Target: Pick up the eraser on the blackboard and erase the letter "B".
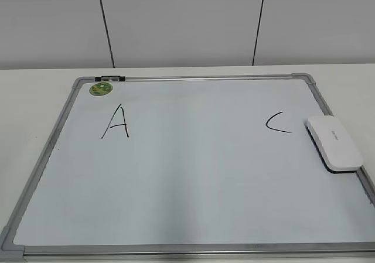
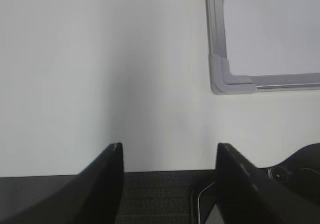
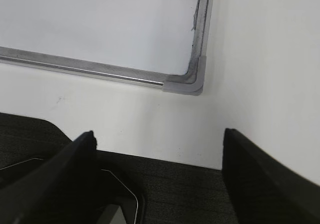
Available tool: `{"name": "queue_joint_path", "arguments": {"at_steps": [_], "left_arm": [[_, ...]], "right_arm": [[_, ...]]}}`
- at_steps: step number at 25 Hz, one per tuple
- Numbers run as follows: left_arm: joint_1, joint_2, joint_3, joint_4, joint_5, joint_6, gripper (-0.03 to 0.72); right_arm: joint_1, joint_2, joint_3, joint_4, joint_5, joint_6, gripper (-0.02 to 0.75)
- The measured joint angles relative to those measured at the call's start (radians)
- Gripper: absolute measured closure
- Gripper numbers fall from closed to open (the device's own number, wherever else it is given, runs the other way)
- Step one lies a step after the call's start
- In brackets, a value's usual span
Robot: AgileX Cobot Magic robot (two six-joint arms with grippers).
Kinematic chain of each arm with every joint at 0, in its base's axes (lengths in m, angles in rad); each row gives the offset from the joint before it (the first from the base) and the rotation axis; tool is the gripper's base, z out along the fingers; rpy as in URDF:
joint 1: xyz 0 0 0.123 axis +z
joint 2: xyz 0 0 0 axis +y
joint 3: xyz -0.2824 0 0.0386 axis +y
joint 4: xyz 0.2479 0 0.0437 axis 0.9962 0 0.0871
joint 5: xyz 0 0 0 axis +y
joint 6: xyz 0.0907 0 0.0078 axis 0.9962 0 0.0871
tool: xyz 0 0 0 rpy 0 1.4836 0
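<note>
The blackboard (image 1: 193,175) is a white dry-erase board with a grey frame, lying flat on the white table. The white eraser (image 1: 334,142) lies on its right edge, just right of the black "C" (image 1: 278,123). The black "A" (image 1: 117,122) is at the left. No letter "B" shows; the board's middle is bare. Neither gripper shows in the exterior view. My left gripper (image 2: 169,149) is open and empty above the table's near edge, left of the board's near-left corner (image 2: 227,79). My right gripper (image 3: 159,136) is open and empty near the board's near-right corner (image 3: 187,82).
A round green sticker (image 1: 101,88) and a small black-and-white clip (image 1: 110,78) sit at the board's far left corner. A grey panelled wall (image 1: 187,23) stands behind the table. Dark floor (image 3: 185,194) lies below the table's near edge.
</note>
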Motion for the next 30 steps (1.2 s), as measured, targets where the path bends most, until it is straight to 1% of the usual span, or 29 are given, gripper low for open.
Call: {"name": "queue_joint_path", "arguments": {"at_steps": [4,16,22,30], "left_arm": [[0.0,-0.036,0.013,0.0,-0.024,0.0,0.251],[0.0,-0.037,0.013,0.019,-0.037,0.0,0.251],[-0.037,-0.037,0.013,0.025,-0.037,0.0,0.251],[-0.041,-0.037,0.014,0.018,-0.037,0.0,0.251]], "right_arm": [[0.0,0.0,0.0,0.0,0.0,-0.002,0.163],[0.0,0.0,0.0,0.0,0.0,-0.002,0.163],[0.0,0.0,0.0,0.0,0.0,-0.002,0.164],[0.0,0.0,0.0,0.0,0.0,-0.002,0.163]]}}
